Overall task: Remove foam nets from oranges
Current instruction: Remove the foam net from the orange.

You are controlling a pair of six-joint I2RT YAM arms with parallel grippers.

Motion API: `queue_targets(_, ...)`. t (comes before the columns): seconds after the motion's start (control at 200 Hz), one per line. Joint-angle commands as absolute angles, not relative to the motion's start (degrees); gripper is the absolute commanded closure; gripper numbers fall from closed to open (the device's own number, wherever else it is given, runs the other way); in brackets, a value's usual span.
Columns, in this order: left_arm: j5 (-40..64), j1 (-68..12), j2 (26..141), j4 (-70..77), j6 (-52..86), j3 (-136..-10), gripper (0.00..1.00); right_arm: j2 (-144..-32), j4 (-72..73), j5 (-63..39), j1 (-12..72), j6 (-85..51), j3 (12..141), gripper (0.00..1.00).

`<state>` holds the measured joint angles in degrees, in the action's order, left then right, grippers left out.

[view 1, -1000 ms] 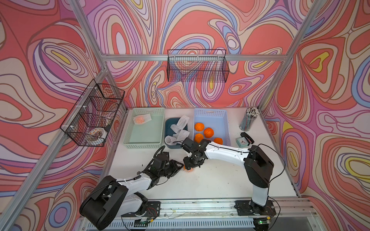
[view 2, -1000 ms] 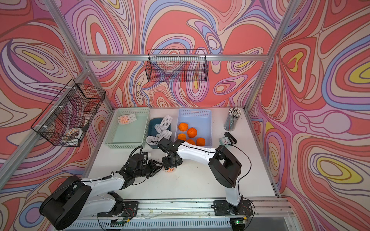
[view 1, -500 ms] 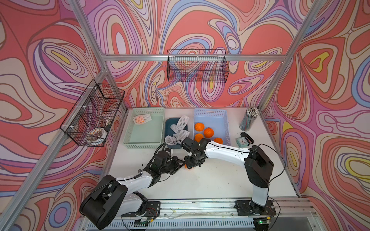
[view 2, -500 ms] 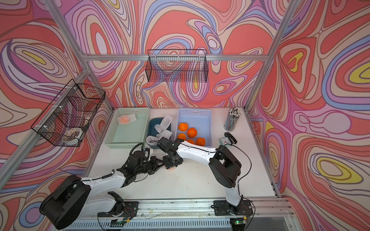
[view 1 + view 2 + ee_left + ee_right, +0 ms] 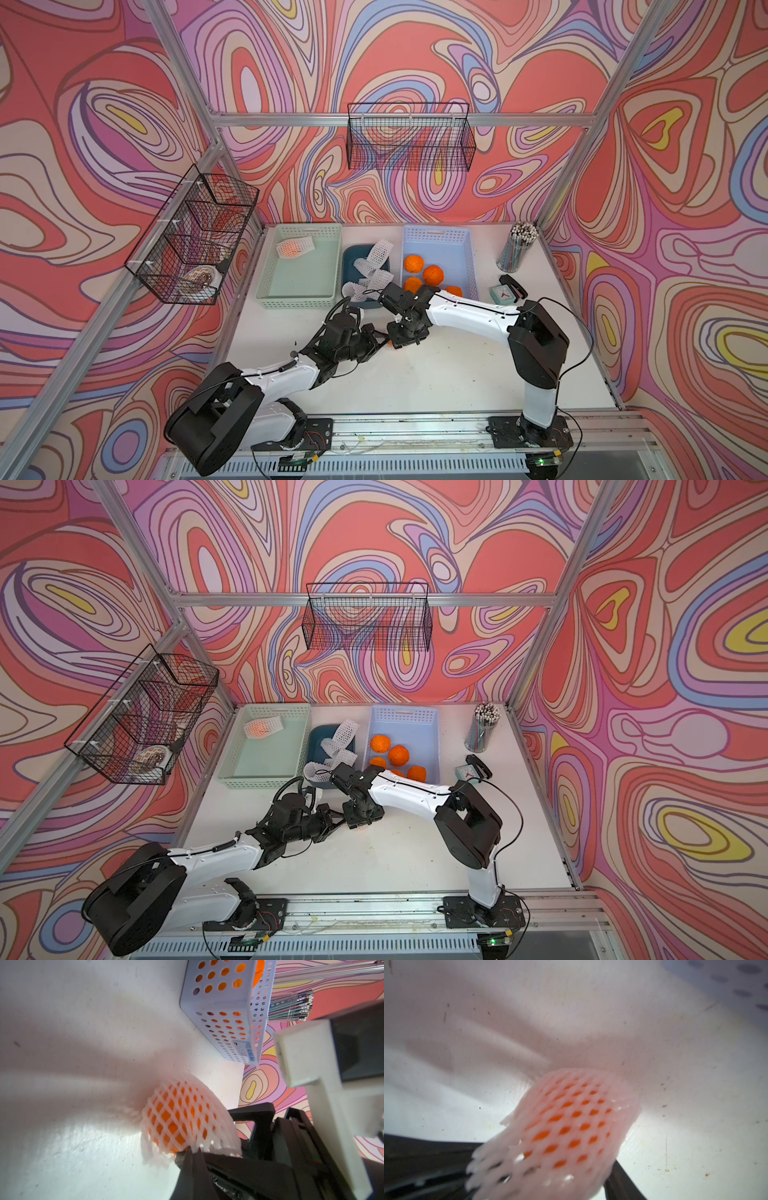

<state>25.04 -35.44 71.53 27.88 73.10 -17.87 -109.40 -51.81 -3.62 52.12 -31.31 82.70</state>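
The left gripper point(image 5: 190, 1155) is shut on the frayed rim of the foam net point(image 5: 187, 1109) sleeving the orange point(image 5: 172, 1127) on the table point(image 5: 436, 374). The right gripper point(image 5: 405, 337) clamps that orange from above. Risk: the thin bite may tear or slip, or the fruit may drag along.

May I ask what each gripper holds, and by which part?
The left gripper pinches the foam net by its frayed end; the right gripper clasps the orange inside.

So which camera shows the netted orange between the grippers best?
Left wrist: the netted orange is sharp, left gripper pinching its net. Right wrist shows it blurred; in both top views only a sliver shows.
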Motion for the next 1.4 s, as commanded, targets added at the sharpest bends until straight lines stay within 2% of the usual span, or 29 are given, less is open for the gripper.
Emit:
queue_targets(0.0, 25.9, -36.3, 69.7, 25.9, 72.7, -19.7, 0.96, -107.3, -48.8, -3.0, 51.2, -32.4, 82.1, 0.48)
queue_targets(0.255, 25.1, -36.2, 69.2, 21.9, 71.1, -20.9, 0.95, -106.2, -48.4, -4.9, 50.2, -32.2, 81.2, 0.42)
queue_targets(0.476, 23.6, -35.9, 68.2, 17.8, 70.0, -21.8, 0.79, -106.2, -47.9, -5.7, 49.4, -31.9, 80.4, 0.43)
queue_targets(0.556, 23.0, -35.7, 67.7, 15.1, 69.0, -22.6, 0.77, -106.1, -47.3, -5.8, 49.0, -31.9, 80.1, 0.43)
queue_targets(0.801, 22.6, -35.4, 67.2, 13.0, 68.1, -24.0, 0.72, -106.4, -44.8, -8.4, 47.8, -31.8, 79.2, 0.49)
queue_targets(1.117, 19.8, -34.5, 63.2, -0.8, 62.9, -28.9, 0.56, -106.8, -44.9, -9.4, 47.7, -31.3, 79.9, 0.57)
queue_targets(1.397, 20.3, -34.5, 68.0, -4.9, 60.1, -33.8, 0.55, -106.8, -45.3, -9.8, 47.6, -31.1, 80.5, 0.6)
